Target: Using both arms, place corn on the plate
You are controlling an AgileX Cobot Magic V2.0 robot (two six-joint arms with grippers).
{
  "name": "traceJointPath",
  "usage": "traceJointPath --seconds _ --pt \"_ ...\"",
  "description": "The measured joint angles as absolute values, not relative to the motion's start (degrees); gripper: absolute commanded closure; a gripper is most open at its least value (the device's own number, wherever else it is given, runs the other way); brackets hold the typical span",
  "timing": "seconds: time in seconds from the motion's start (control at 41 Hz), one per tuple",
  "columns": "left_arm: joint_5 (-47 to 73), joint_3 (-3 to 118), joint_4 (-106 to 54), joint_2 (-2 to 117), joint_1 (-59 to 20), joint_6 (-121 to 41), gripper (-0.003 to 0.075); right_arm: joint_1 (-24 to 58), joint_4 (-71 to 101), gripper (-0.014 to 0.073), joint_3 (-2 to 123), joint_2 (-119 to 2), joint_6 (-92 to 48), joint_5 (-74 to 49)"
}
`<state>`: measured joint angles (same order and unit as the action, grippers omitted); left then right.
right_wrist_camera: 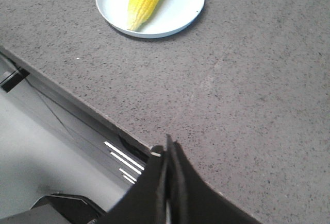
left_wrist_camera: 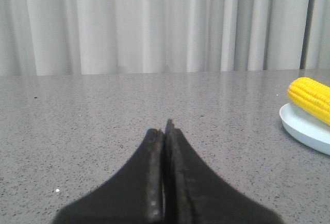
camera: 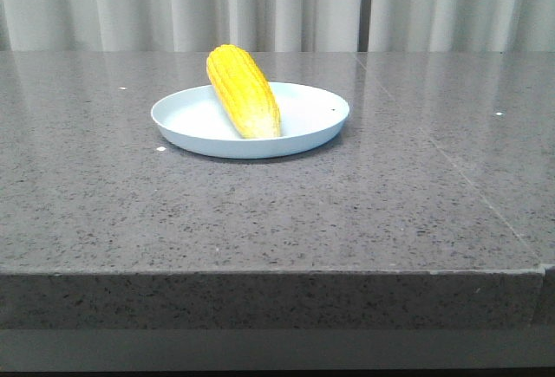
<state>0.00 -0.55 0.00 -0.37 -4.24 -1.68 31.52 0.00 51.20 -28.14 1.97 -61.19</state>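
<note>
- The corn (camera: 244, 91) lies on the plate (camera: 308, 128), which sits on a grey speckled stone table (camera: 260, 212) in front of pale pleated curtains (camera: 277, 4).
- The cob lies diagonally; its rounded far end rests up on the plate's back rim and hangs slightly past it, while its paler tip points down to the plate's front rim.
- The left gripper (left_wrist_camera: 164, 131) is pressed closed with nothing between its fingers and sits low over bare table, well apart from the plate.
- The right gripper (right_wrist_camera: 167, 154) is likewise clenched on nothing, positioned at the table's near edge, well apart from the plate.
- Judging by this, the placing looks finished and both arms are clear.
- Risk: the cob is round and rests partly on the rim, so a bump to the table or plate could roll it sideways or off the back edge.
- Risk: the plate is smooth and light-looking on polished stone; an arm brushing it could slide it.
- Textures: the corn is bright yellow with ridged kernel rows; the plate is pale blue-white, shallow, plain and glossy; the fingers are black with rough inner faces.
</note>
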Motion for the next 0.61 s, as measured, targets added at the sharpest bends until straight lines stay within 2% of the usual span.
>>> traceJointPath --seconds 0.171,0.391,0.611 --pt "0.0 -0.6 0.0 -0.4 -4.2 -1.7 0.0741 20.9 0.0 0.0661 43.6 -21.5 2.0 -53.6" --pt "0.0 -0.6 0.0 -0.4 -4.2 -1.7 0.0741 6.3 0.0 0.0661 25.9 -10.1 2.0 -33.0" --pt "0.0 -0.6 0.0 -0.4 -4.2 -1.7 0.0741 2.5 0.0 0.0661 10.9 -2.3 2.0 -14.7"
